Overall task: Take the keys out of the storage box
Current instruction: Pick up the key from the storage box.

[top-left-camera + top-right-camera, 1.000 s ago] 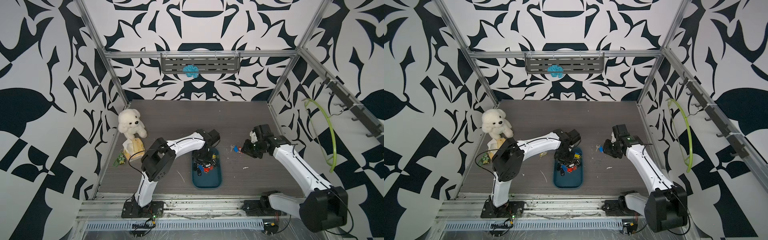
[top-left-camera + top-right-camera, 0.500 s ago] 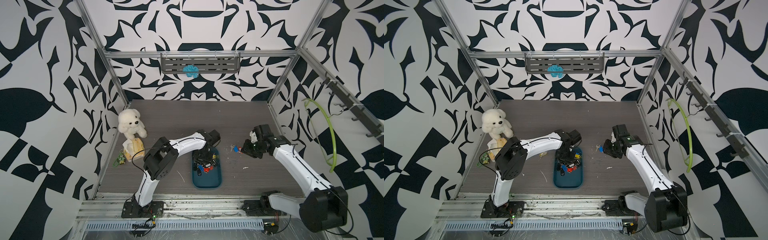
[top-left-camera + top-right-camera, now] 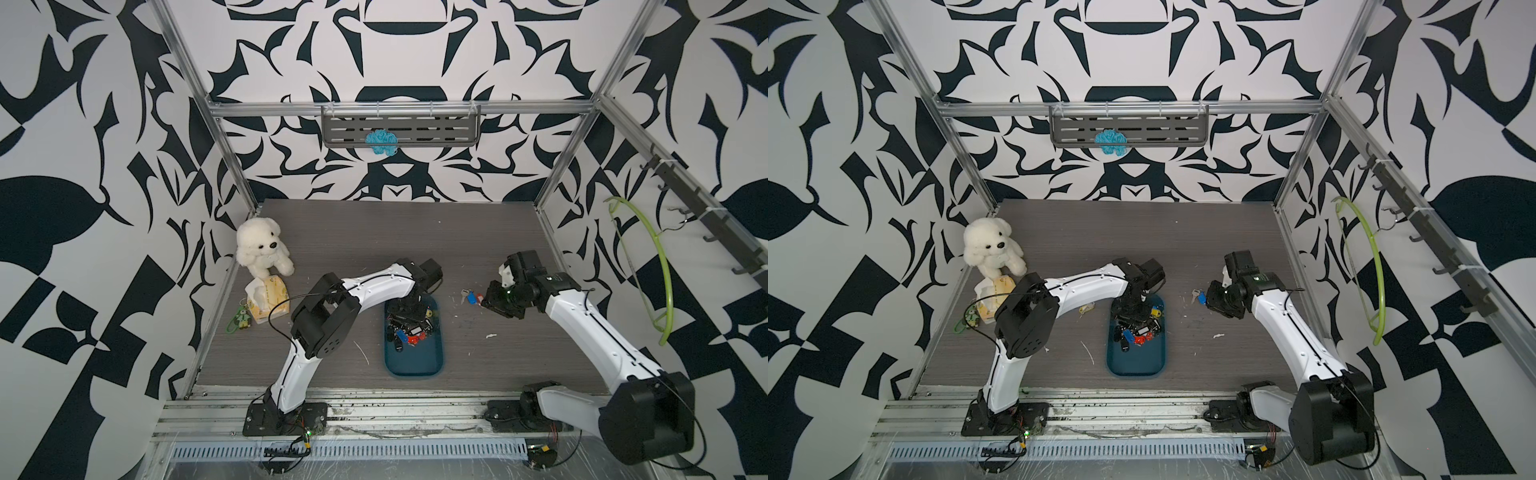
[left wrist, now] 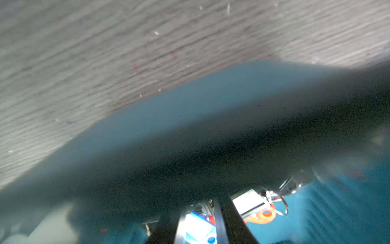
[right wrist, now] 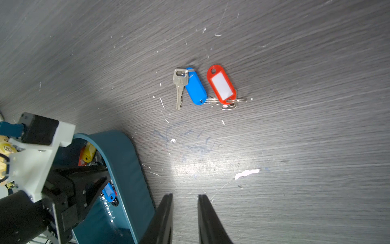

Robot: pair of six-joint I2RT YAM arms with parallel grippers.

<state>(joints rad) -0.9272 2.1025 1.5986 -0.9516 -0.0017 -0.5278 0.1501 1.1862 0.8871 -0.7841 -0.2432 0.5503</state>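
top views both show a dark grey wood-grain table (image 3: 374,232) closed in by walls (image 3: 104,208) of bold black-and-white pattern on aluminium rails (image 3: 232,187). on the back wall hangs a grey slotted shelf (image 3: 401,129) with a ruffled blue thing (image 3: 380,142) on it. a dark hook rail (image 3: 706,220) runs along the right wall, and a lime-green hoop (image 3: 652,266) hangs there. at the table's left edge sits a white plush bear (image 3: 262,253), with a yellow tissue pack (image 3: 270,299) just in front of it and a green charm (image 3: 240,320) beside the pack. the tabletop is scuffed and dotted with white scraps (image 5: 247,173). the storage box (image 3: 413,361) lies near the front middle. the keys (image 3: 409,330) are heaped in its far half, with red, blue, yellow and black tags, and its near half is bare. the left gripper (image 3: 409,311) reaches down into that heap. in the left wrist view its fingers (image 4: 232,219) flank a blue-and-white tag, but blur hides whether they pinch it. two keys lie out on the table right of the box, one on a blue tag (image 5: 195,86) and one on a red tag (image 5: 221,84), side by side. the right gripper (image 5: 185,195) hovers near them, prongs slightly apart with nothing between.
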